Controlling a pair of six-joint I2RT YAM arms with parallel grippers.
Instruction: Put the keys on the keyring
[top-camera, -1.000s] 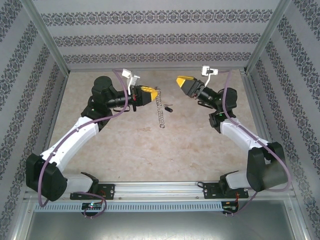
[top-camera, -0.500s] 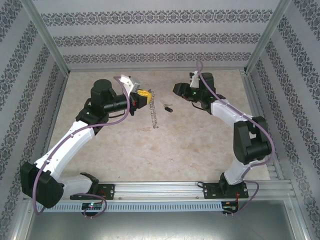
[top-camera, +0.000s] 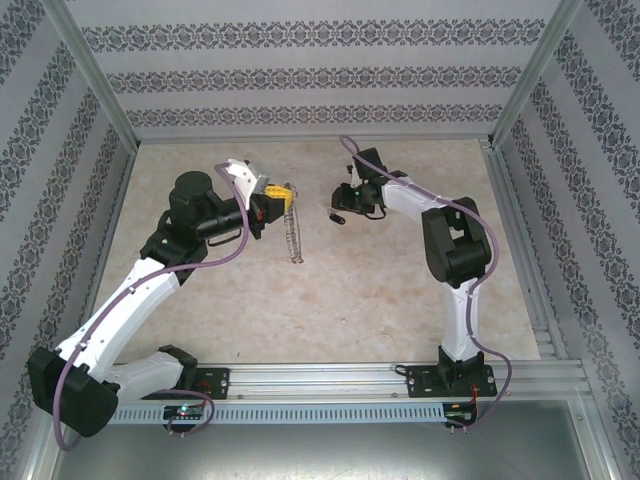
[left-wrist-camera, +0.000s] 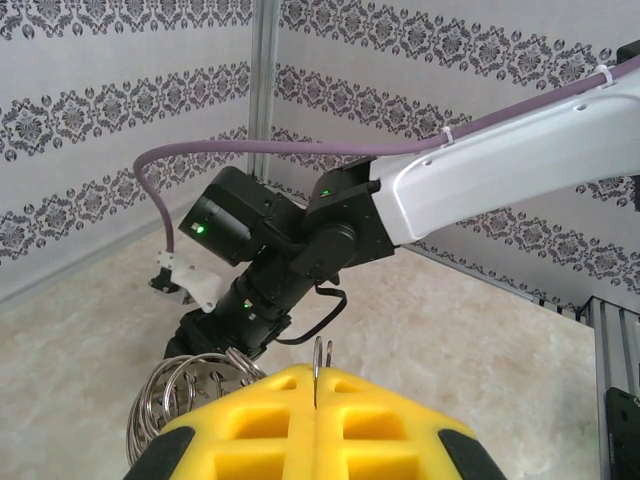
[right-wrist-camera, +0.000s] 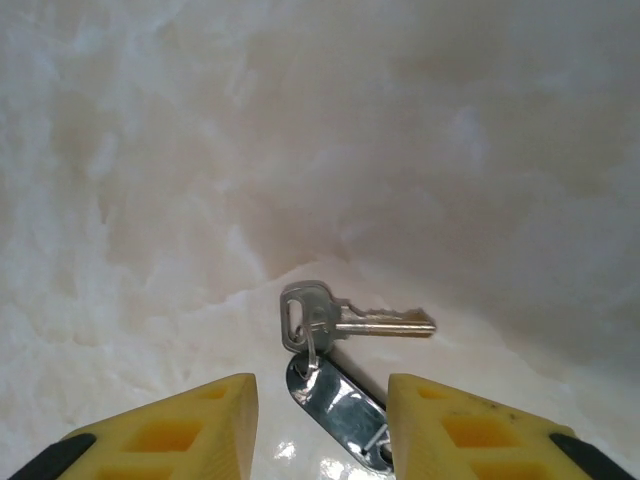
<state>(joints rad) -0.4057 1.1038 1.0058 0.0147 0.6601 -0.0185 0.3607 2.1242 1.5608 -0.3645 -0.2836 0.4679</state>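
Top external: my left pincer (top-camera: 283, 193) sits in the upper middle of the frame, clamped on the keyring (top-camera: 293, 235). The keyring hangs from it as a thin silvery strand running down toward the pale tabletop (top-camera: 300, 310). My right pincer (top-camera: 338, 208) is just to the right of it, low over the tabletop and apart from the strand. From here I cannot tell how its fingers stand.

Left wrist: along the bottom edge my yellow fingers (left-wrist-camera: 250, 430) are pressed together, and a thin wire of the keyring stands up from the seam between them. A bunch of silvery coils bulges out at the lower left, just beside the fingers. My right arm (left-wrist-camera: 480, 170) reaches in from the right edge, its dark wrist dipping down behind the coils.

Right wrist: my two yellow fingers (right-wrist-camera: 170, 430) stand apart in the bottom corners, gripping nothing. The keys (right-wrist-camera: 310, 315) lie flat on the marbled tabletop at lower centre. They are a silvery key pointing right and a shiny dark tag hooked to its head. The tag lies in the gap between my fingers, touching neither.
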